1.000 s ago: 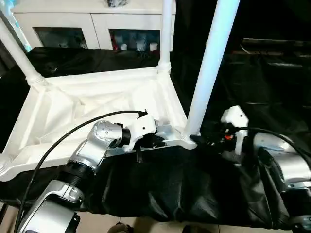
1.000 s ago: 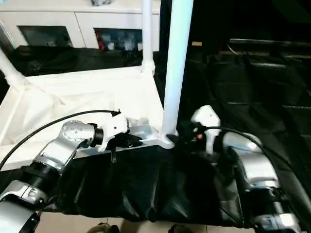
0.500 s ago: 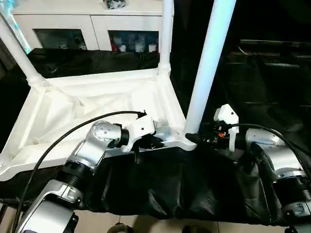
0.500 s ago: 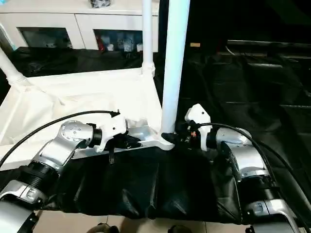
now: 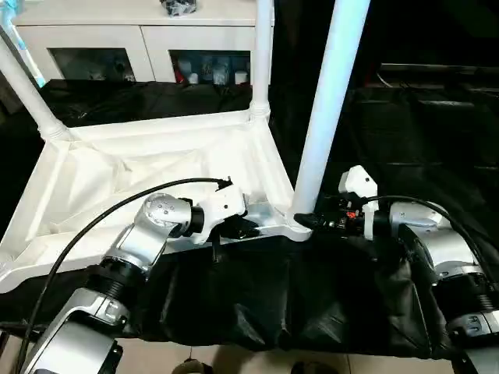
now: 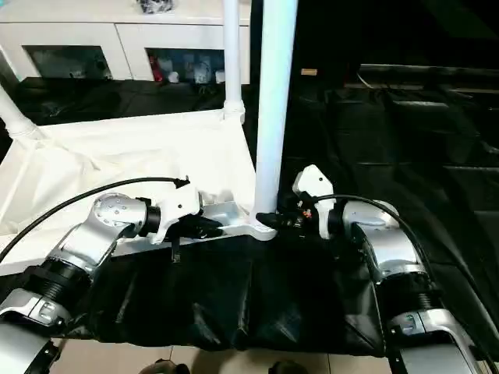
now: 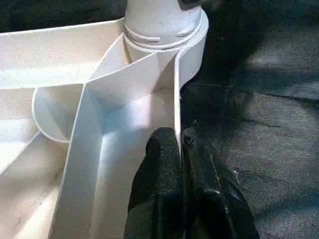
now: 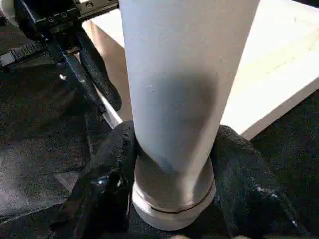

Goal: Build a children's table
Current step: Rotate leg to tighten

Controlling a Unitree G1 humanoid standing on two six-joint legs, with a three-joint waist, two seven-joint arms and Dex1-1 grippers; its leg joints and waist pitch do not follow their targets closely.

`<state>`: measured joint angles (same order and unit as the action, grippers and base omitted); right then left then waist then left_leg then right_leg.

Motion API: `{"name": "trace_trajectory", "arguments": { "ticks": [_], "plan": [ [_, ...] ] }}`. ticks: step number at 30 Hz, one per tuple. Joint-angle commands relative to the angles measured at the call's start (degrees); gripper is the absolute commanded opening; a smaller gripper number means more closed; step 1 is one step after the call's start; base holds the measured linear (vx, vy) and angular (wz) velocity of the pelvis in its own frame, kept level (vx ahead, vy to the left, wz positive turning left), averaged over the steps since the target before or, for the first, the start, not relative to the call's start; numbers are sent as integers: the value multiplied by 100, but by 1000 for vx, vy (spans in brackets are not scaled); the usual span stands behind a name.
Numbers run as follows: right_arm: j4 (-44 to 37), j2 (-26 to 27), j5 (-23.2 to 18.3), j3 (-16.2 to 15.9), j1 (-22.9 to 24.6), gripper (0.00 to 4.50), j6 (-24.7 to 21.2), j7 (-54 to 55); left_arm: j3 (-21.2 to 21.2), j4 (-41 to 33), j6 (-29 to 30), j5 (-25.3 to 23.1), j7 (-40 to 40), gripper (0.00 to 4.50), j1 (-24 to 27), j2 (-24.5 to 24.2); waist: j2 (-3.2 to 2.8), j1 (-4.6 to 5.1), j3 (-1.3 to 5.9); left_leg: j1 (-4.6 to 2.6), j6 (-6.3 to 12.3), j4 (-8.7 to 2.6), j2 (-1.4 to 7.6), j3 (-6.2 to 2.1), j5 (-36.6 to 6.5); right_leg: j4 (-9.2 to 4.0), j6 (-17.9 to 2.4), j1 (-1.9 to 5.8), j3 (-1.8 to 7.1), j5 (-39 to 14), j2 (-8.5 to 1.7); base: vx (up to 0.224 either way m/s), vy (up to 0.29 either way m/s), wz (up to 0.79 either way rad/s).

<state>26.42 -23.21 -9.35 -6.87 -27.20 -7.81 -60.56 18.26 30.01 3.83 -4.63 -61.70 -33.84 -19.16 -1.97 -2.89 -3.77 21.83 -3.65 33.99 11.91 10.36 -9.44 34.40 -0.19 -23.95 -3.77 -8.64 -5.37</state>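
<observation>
The white tabletop [image 5: 156, 167] lies upside down on black cloth, ribs facing up. Three white legs stand in its corner sockets: a near-right leg [image 5: 327, 101], a far leg [image 5: 262, 54] and a left leg [image 5: 27, 86]. My left gripper [image 7: 180, 137] is shut on the tabletop's near rim wall, just beside the near-right socket [image 7: 164, 25]. My right gripper [image 5: 308, 220] is shut around the base of the near-right leg [image 8: 174, 99], one black finger [image 8: 107, 169] on each side of it, right above the socket collar.
A white cabinet with glass doors [image 5: 140, 47] stands behind the table. Crumpled black cloth [image 5: 257, 296] covers the work surface and hangs over its front edge. My left gripper [image 8: 94, 69] shows beyond the leg in the right wrist view.
My right gripper has moved left to the near-right leg's base and closed around it. The left gripper has kept its hold on the rim. The camera has shifted slightly.
</observation>
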Motion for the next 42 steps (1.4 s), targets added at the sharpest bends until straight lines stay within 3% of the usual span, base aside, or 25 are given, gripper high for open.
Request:
{"name": "trace_trajectory", "arguments": {
  "ticks": [1,5,6,7,8,10,11,12,13,14,17,19,23,24,25,29,30,33,35,37,42],
  "plan": [
    [-111,182,81,-126,143,191,-150,360,-2,-52,82,-94,302,0,-45,78,68,-33,465,-76,285,-351,67,2,-1331,-401,-1323,334,173,-1551,-208,0,0,0],
    [-318,692,168,68,419,191,-481,1451,20,-104,264,-188,694,0,-82,330,71,6,431,-92,127,-393,48,-17,-1629,-473,-1076,306,165,-2167,-206,0,0,0],
    [-453,1133,225,162,561,191,-664,2157,48,-174,425,-232,940,0,-110,549,61,47,397,-80,50,-423,40,-25,-1784,-502,-961,298,158,-2405,-185,0,0,0],
    [-488,1263,241,184,594,191,-716,2353,57,-197,475,-245,1007,0,-119,612,58,61,406,-128,-17,-427,37,-48,-2006,-538,-884,272,142,-2663,-204,0,0,0],
    [-500,1437,274,213,610,191,-781,2630,66,-219,533,-260,1095,0,-133,690,69,77,403,-128,-38,-430,31,-52,-2062,-544,-837,278,137,-2745,-195,0,0,0],
    [-425,1803,317,277,564,191,-796,3176,78,-214,616,-282,1269,0,-170,841,-31,120,372,-158,-118,-456,25,-93,-2387,-601,-719,251,107,-3064,-208,0,0,0],
    [-425,1803,317,277,564,191,-796,3176,78,-214,616,-282,1269,0,-170,841,-31,120,372,-158,-118,-456,25,-93,-2387,-601,-719,251,107,-3064,-208,0,0,0],
    [-177,2208,495,222,384,191,-741,3829,102,-182,722,-327,1503,0,-226,1044,2,151,381,-165,-142,-453,9,-107,-2532,-642,-610,246,86,-3222,-206,0,0,0],
    [-60,2380,573,195,291,191,-716,4093,109,-171,764,-349,1603,0,-250,1128,-72,155,367,-173,-168,-466,11,-123,-2567,-639,-619,225,88,-3211,-214,0,0,0],
    [14,2504,620,182,225,191,-715,4265,113,-166,796,-366,1679,0,-267,1187,-38,221,353,-147,-201,-481,1,-145,-2674,-655,-574,248,47,-3293,-200,0,0,0],
    [63,2708,915,-8,71,191,-509,4505,129,-162,846,-422,1792,0,-298,1297,-58,278,367,-185,-139,-490,0,-166,-2834,-715,-547,257,16,-3198,-203,0,0,0],
    [-41,2701,837,110,101,246,-496,4514,130,-181,841,-420,1795,0,-289,1290,-29,278,365,-198,-76,-485,-6,-144,-2838,-710,-614,230,47,-3073,-195,0,0,0],
    [-376,2405,602,409,291,281,-562,4267,93,-262,794,-382,1722,0,-213,1182,-41,251,371,-189,-20,-495,7,-127,-2739,-684,-717,230,90,-2813,-196,0,0,0],
    [-457,2299,569,458,345,294,-570,4173,73,-274,782,-378,1699,0,-190,1158,4,260,367,-178,-3,-496,8,-116,-2702,-684,-725,233,96,-2765,-184,0,0,0],
    [-540,2179,541,501,397,301,-560,4073,59,-285,753,-374,1662,0,-164,1120,-17,217,388,-177,30,-489,20,-102,-2554,-639,-830,241,130,-2493,-194,0,0,0],
    [-762,1753,501,592,524,324,-518,3696,46,-347,660,-327,1445,0,-72,946,-12,163,409,-154,85,-480,35,-70,-2236,-574,-1027,271,169,-1991,-195,0,0,0],
    [-796,1667,500,597,543,333,-512,3619,48,-363,643,-317,1397,0,-55,912,19,141,410,-135,125,-472,33,-55,-2100,-563,-1071,291,175,-1871,-194,0,0,0],
    [-990,1175,360,582,627,347,-589,3022,62,-437,475,-229,1059,0,37,713,4,56,433,-165,211,-440,42,-17,-1753,-525,-1205,287,194,-1469,-192,0,0,0],
    [-1127,664,176,469,656,347,-616,2110,111,-487,278,-139,645,0,112,468,11,16,451,-134,307,-428,65,-20,-1534,-472,-1270,339,194,-1186,-197,0,0,0],
    [-1143,571,141,440,651,347,-627,1913,123,-487,235,-122,560,0,121,418,-3,5,464,-89,408,-409,67,-12,-1219,-406,-1372,365,191,-775,-197,0,0,0],
    [-1065,247,114,277,560,347,-483,1267,139,-463,106,-48,267,0,121,249,1,-33,437,-112,340,-424,81,-11,-1366,-442,-1361,359,184,-1193,-209,0,0,0]
  ]
}}
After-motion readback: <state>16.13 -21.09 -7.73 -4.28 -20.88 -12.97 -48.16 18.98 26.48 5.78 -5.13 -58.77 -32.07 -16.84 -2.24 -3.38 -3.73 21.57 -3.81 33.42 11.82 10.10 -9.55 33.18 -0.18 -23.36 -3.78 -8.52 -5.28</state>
